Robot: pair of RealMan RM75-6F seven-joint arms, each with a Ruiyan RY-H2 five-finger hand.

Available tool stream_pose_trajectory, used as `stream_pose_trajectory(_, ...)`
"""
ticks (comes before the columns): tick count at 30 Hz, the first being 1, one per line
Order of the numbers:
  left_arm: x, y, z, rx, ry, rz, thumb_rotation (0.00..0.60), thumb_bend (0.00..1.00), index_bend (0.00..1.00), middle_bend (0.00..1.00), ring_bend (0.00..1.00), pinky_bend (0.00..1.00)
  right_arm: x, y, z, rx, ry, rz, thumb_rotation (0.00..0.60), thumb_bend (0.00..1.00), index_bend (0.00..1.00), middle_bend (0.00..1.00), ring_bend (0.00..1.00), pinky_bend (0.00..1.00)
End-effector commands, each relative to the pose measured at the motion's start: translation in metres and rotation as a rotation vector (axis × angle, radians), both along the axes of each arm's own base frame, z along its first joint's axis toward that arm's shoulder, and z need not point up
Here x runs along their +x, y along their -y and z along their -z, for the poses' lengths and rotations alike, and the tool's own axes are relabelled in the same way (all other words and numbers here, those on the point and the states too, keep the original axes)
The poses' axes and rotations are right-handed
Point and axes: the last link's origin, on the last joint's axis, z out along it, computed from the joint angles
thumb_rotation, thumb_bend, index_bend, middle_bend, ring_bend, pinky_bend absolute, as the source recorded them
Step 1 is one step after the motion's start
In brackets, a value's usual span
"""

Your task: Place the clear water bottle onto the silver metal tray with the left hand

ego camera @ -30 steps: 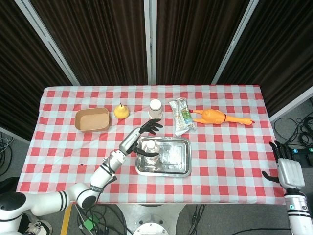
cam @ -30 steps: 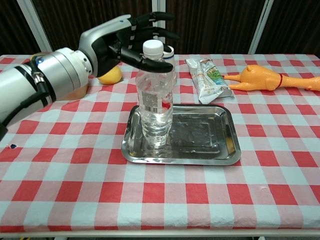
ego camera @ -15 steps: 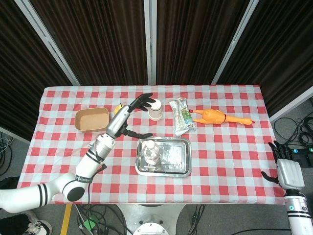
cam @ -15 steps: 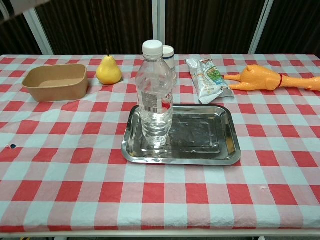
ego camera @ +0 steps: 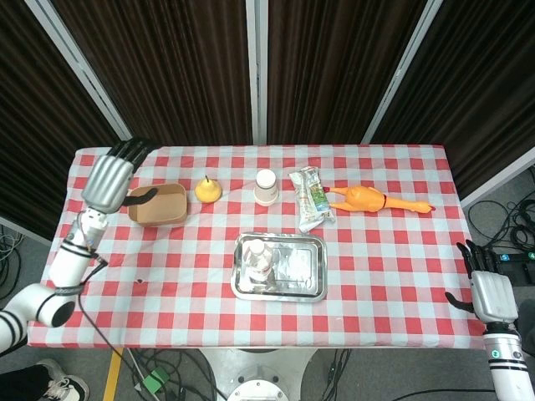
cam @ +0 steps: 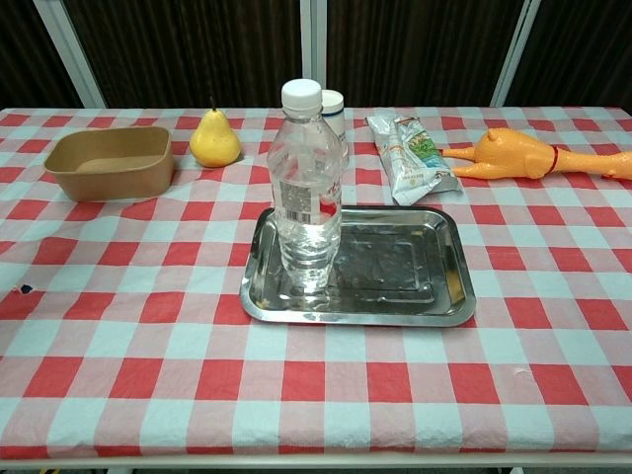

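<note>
- Clear plastic water bottle with white cap [cam: 307, 188] standing upright inside the shiny silver metal tray [cam: 415, 294], at its left end.
- Left hand [ego camera: 109, 182] far off to the bottle's left, up beside the brown paper bowl [ego camera: 157, 205], fingers apart, holding nothing.
- Right hand [ego camera: 489, 291] low past the table's right edge, well away from the tray, fingers spread and empty.

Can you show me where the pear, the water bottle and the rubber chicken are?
pear [cam: 214, 141], chest view, on its yellow belly.
water bottle [cam: 307, 193], chest view, on its clear middle.
rubber chicken [cam: 513, 153], chest view, on its orange body.
</note>
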Motion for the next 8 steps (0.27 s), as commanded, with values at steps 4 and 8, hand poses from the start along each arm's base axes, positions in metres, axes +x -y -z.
stream_pose_trajectory(4, -0.067, 0.044, -0.004, 0.053, -0.230, -0.100, 0.600, 0.24, 0.25, 0.26, 0.17, 0.21, -0.001, 0.000, 0.000, -0.001, -0.003, -0.002, 0.600, 0.10, 0.00, 0.00, 0.00, 0.00)
stream_pose_trajectory(8, -0.077, 0.056, 0.002, 0.043, -0.233, -0.126, 0.600, 0.24, 0.25, 0.26, 0.17, 0.21, -0.001, -0.001, 0.000, -0.002, -0.004, -0.002, 0.600, 0.10, 0.00, 0.00, 0.00, 0.00)
